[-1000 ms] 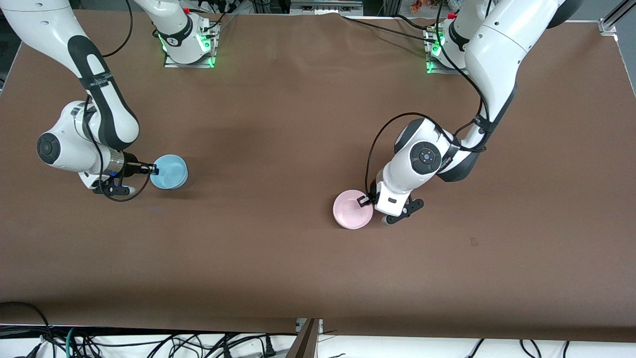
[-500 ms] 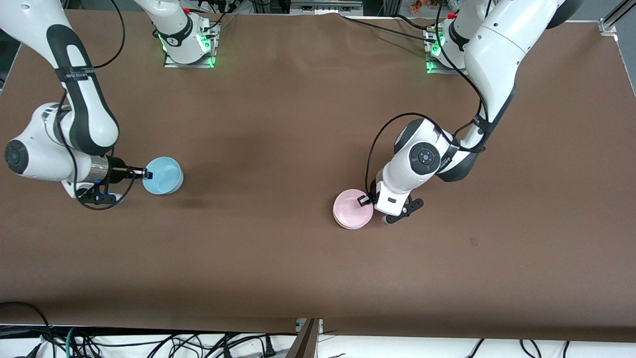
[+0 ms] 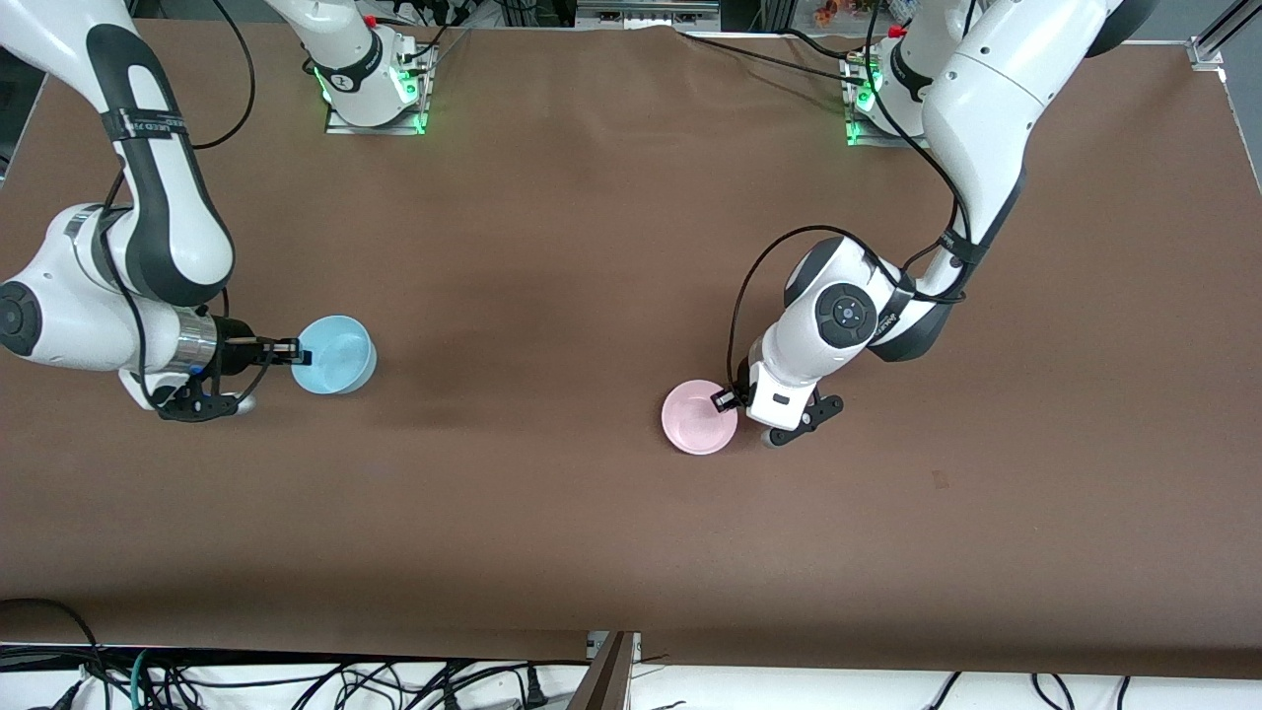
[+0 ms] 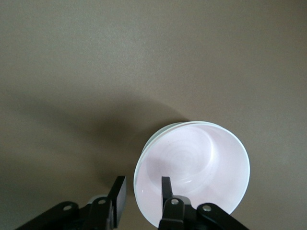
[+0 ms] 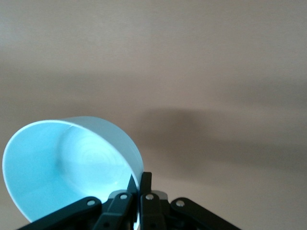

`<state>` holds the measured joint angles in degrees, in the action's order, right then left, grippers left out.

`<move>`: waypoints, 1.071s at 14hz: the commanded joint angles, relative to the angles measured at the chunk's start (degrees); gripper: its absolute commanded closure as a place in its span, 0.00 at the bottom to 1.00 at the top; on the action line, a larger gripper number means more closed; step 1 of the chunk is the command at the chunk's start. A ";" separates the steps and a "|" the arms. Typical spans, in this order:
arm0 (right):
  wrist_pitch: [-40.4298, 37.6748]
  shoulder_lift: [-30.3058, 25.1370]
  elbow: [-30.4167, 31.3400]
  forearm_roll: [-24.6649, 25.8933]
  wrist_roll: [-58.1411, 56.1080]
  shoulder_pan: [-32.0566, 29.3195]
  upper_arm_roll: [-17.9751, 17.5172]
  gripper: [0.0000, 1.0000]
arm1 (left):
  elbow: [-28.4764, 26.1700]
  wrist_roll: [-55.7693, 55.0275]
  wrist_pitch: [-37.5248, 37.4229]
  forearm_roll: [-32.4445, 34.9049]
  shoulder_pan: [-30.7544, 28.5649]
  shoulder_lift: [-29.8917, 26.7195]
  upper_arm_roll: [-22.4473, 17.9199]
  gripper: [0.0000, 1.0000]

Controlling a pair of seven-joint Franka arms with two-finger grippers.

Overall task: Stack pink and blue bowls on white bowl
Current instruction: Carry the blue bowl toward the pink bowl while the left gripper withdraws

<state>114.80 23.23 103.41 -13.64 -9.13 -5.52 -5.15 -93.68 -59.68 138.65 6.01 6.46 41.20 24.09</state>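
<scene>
Since the earlier frame, the right gripper (image 3: 296,349), clamped on the blue bowl's (image 3: 336,355) rim, has carried it slightly toward table centre. The left gripper (image 3: 725,398), fingers spread astride the pink bowl's (image 3: 698,418) rim, stays put; a white bowl (image 4: 144,155) edge shows beneath the pink bowl. The brown table (image 3: 552,247) is otherwise bare, and cables (image 3: 296,680) hang along its near edge.

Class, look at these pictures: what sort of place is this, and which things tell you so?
Most likely a robotics lab. Two arms are bolted to a brown-covered table, cables trail along its edge, and the only props are a blue bowl in the right gripper and a pink bowl at the left gripper.
</scene>
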 commanded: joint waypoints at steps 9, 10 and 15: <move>0.77 4.44 -10.67 -0.69 35.72 12.36 -7.07 1.00 | 16.06 0.87 -11.71 0.94 -5.40 -2.61 0.08 0.63; 2.00 5.85 -11.91 -0.78 39.32 14.55 -7.07 1.00 | 18.17 1.92 -14.35 0.85 -6.63 -2.61 0.43 0.63; 15.62 12.44 -17.01 -0.43 57.26 25.98 -7.07 1.00 | 26.61 9.82 -24.99 -1.34 -12.43 -2.79 0.70 0.60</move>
<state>128.05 32.43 90.75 -13.80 42.35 16.78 -12.65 -70.85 -54.30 117.95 5.88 -3.74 38.15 24.01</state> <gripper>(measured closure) 0.974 0.604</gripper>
